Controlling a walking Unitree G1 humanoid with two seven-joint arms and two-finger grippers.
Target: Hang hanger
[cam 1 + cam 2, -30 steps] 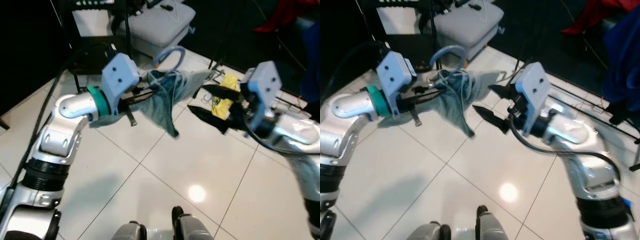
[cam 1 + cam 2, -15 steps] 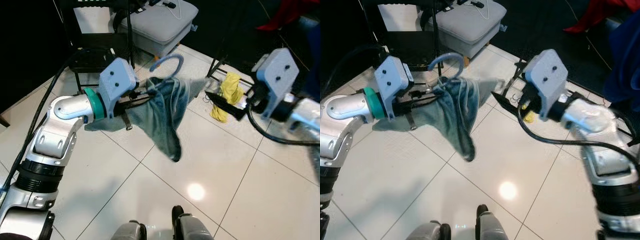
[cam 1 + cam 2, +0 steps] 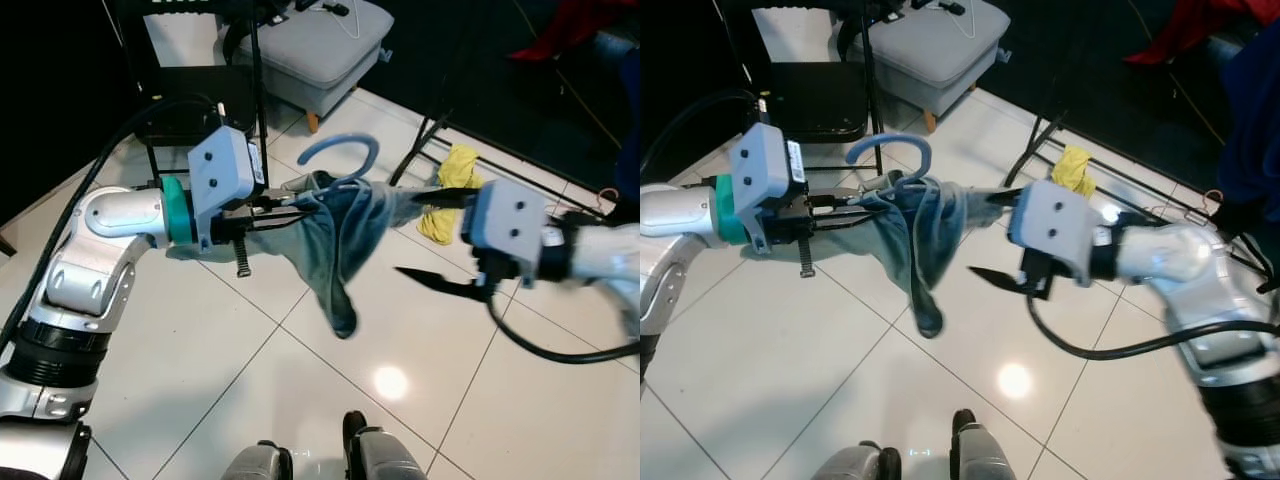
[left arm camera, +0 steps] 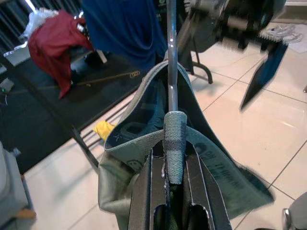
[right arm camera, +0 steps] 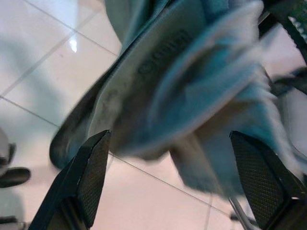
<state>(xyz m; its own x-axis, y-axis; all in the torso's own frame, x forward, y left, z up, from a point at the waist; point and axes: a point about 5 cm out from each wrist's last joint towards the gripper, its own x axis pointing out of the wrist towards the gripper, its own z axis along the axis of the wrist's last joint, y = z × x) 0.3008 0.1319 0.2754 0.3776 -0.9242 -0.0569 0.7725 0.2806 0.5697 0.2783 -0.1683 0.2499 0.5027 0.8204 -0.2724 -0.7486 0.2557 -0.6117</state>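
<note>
left gripper [image 3: 262, 208] clamping hanger [image 3: 340, 160] with grey-green garment [image 3: 335, 240] | right gripper [image 3: 433, 237] at 3 o'clock of garment, fingers spread wide

My right pincer [image 3: 432, 236], which a second ago sat in the upper right of the frame and half a second ago had swung further up and away, is now lower and nearer centre, its fingers spread wide beside the garment [image 3: 335, 235]. The hanger [image 3: 340, 155] hook stands more upright now, and my left pincer [image 3: 285, 208] has levelled out, the cloth hanging straighter down.
</note>
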